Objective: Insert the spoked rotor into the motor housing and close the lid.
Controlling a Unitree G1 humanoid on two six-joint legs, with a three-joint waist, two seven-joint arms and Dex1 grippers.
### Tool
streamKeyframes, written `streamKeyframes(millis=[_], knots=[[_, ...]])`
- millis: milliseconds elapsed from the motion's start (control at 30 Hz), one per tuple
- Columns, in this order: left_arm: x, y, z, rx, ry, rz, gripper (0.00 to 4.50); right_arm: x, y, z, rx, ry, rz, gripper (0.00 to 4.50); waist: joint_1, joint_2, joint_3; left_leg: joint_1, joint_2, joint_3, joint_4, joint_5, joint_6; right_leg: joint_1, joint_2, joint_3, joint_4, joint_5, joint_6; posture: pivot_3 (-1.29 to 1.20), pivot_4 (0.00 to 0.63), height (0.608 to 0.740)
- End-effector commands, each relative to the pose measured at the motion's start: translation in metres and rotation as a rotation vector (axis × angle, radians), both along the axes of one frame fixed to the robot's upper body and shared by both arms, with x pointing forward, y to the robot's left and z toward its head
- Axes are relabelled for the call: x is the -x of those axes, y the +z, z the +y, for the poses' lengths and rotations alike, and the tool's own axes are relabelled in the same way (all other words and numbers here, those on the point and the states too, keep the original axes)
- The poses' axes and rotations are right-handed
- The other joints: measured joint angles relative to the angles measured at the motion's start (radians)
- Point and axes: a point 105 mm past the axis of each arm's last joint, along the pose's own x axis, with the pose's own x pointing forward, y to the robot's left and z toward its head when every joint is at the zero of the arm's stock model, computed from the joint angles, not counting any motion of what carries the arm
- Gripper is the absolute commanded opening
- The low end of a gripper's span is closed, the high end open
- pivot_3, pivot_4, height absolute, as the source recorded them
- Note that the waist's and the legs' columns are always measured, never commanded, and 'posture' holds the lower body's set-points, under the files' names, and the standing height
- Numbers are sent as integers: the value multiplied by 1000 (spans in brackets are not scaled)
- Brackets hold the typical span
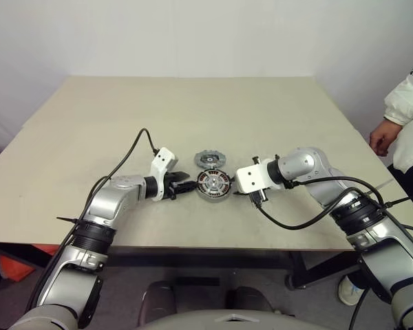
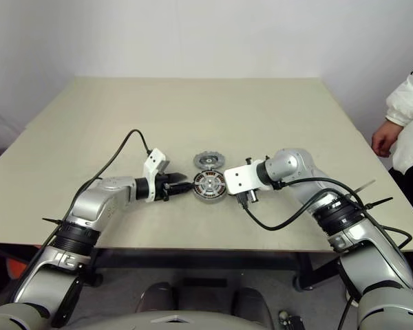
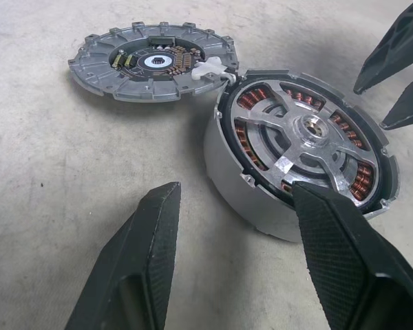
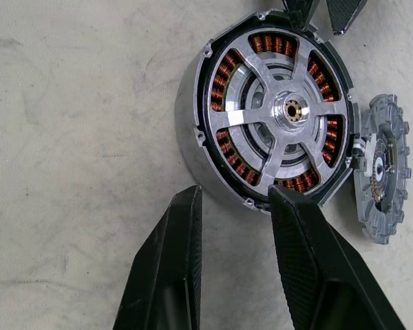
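Observation:
The motor housing (image 1: 213, 185) stands on the table with copper windings showing through the spoked rotor (image 3: 310, 148), which sits inside it, silver face up. Just behind it and touching its rim, the lid (image 1: 210, 160) is tilted open. My left gripper (image 1: 186, 185) is open at the housing's left side; one of its fingers (image 3: 344, 247) overlaps the rim in the left wrist view. At the housing's right side my right gripper (image 4: 237, 196) is open with a narrow gap and nothing in it, one fingertip by the rim.
A person in a white sleeve (image 1: 409, 103) stands at the table's right edge, hand (image 1: 380, 135) hanging near it. The beige table (image 1: 193, 110) stretches bare behind the parts. Black cables (image 1: 303, 220) hang from both wrists.

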Motion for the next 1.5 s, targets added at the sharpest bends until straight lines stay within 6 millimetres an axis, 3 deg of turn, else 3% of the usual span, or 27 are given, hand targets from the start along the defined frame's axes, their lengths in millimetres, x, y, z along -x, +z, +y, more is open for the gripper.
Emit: streamKeyframes(millis=[33,933,1500], knots=[[-2,10,-1,8,-4,-39,2731,-3,15,-2,-25,-4,-53,1542,0,0,0,0,0,0,0,0,0,0,0,0,0,0,0,0,0,740],[-1,7,-2,10,-1,-31,2731,-1,15,-1,-33,-13,-49,1542,0,0,0,0,0,0,0,0,0,0,0,0,0,0,0,0,0,740],[-5,7,12,-6,34,-36,2731,-5,14,-2,-32,-26,-56,1542,0,0,0,0,0,0,0,0,0,0,0,0,0,0,0,0,0,740]])
